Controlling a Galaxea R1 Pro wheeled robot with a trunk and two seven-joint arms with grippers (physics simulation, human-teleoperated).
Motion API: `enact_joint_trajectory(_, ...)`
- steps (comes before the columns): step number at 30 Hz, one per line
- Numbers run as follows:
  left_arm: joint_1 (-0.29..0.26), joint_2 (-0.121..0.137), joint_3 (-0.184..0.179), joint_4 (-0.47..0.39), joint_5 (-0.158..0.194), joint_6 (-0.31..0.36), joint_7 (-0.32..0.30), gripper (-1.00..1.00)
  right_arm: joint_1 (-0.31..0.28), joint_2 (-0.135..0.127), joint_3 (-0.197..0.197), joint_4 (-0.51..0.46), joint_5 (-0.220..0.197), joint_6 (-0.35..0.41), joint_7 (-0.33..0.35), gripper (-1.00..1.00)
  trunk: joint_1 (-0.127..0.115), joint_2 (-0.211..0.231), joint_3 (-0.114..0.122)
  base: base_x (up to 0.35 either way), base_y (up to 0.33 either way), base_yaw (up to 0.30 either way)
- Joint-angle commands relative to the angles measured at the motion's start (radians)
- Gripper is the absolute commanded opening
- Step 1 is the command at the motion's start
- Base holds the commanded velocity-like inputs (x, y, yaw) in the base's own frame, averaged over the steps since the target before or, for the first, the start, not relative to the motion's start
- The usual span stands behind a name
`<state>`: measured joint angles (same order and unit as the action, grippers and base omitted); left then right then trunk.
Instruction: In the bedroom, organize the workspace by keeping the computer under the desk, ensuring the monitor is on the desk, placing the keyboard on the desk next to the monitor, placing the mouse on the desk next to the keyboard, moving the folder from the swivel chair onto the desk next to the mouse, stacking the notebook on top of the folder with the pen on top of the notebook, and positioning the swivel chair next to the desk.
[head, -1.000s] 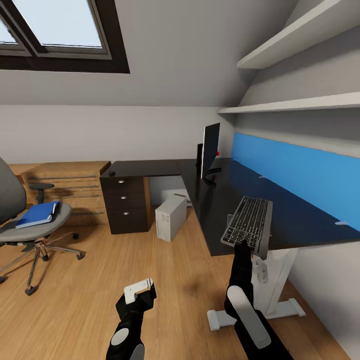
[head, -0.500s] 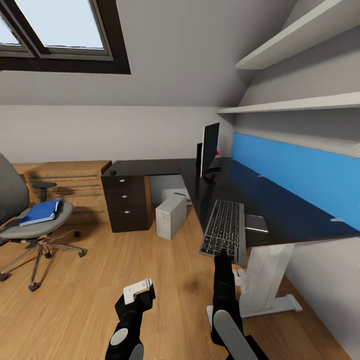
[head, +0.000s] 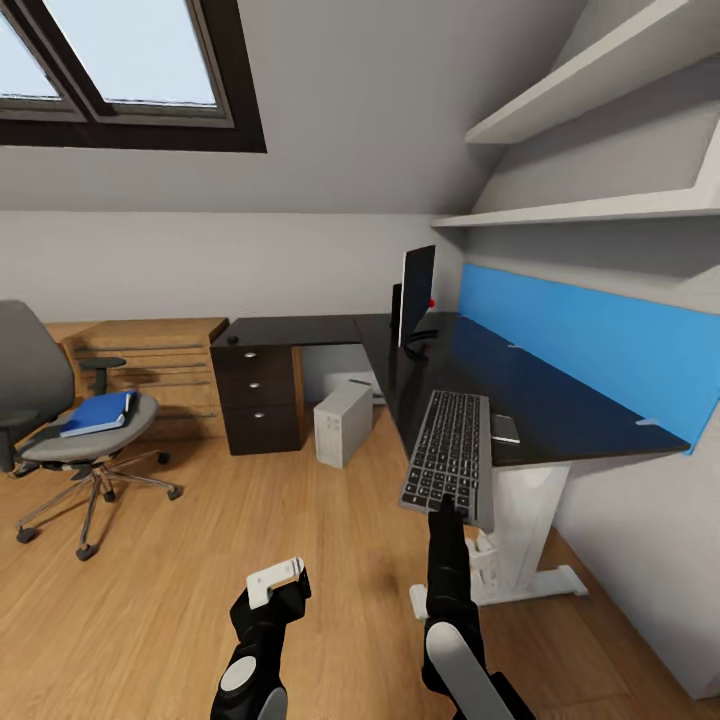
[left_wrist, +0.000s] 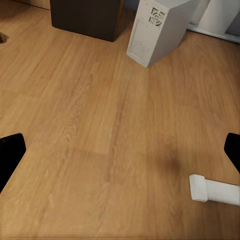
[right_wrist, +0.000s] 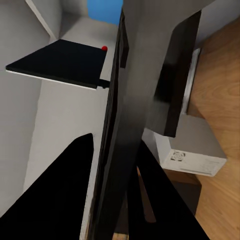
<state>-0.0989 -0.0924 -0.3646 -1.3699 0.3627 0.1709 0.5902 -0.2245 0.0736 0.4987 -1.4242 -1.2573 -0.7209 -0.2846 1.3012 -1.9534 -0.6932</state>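
My right gripper (head: 447, 503) is shut on the near end of the silver-grey keyboard (head: 450, 458), which juts out past the front edge of the black desk (head: 560, 405). The right wrist view shows the keyboard (right_wrist: 131, 95) edge-on. The monitor (head: 416, 295) stands at the desk's corner. The grey computer (head: 342, 424) sits on the floor under it. A small dark mouse (head: 235, 339) lies on the drawer unit. A flat notebook (head: 505, 428) lies beside the keyboard. The blue folder (head: 98, 413) rests on the swivel chair (head: 45, 400), far left. My left gripper (head: 275, 585) hangs open over the floor.
A wooden chest of drawers (head: 160, 365) stands behind the chair. White wall shelves (head: 590, 210) hang above the blue back panel (head: 590, 355). The desk's white leg and foot (head: 530, 545) are just right of my right arm. Wood floor (head: 200, 520) spreads between chair and desk.
The right gripper has swung the keyboard left, from angled on the desk top to jutting past its front edge. The whole view has shifted, so the camera moved. The left arm looks unchanged.
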Motion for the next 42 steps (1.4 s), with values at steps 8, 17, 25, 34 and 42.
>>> enact_joint_trajectory(8,-0.001,0.0,-0.002,-0.001,0.004,0.004,0.007,1.0,-0.001,-0.002,0.0,0.005,-0.004,-0.005,-0.002,-1.0,0.0,-0.001,0.001,-0.005,0.0,0.137)
enact_joint_trajectory(17,-0.001,0.0,-0.003,-0.001,0.004,0.004,0.007,1.0,-0.001,-0.002,0.0,0.005,-0.005,-0.005,-0.003,-1.0,0.0,-0.001,0.004,0.0,0.0,0.233)
enact_joint_trajectory(25,-0.001,0.0,-0.002,-0.001,0.005,0.004,0.008,1.0,-0.001,-0.002,0.0,0.005,-0.005,-0.005,-0.002,-1.0,0.0,-0.001,0.007,0.0,0.039,0.236)
enact_joint_trajectory(34,-0.001,0.0,-0.004,-0.001,0.001,0.004,0.009,1.0,-0.001,-0.006,-0.003,0.017,-0.002,-0.003,0.004,-1.0,0.0,-0.001,0.009,0.0,0.297,0.148)
enact_joint_trajectory(42,-0.001,0.0,0.018,-0.009,0.001,0.009,0.007,1.0,-0.001,-0.134,0.064,-0.042,0.006,0.15,0.002,-1.0,0.0,-0.001,0.009,0.08,0.29,0.004)
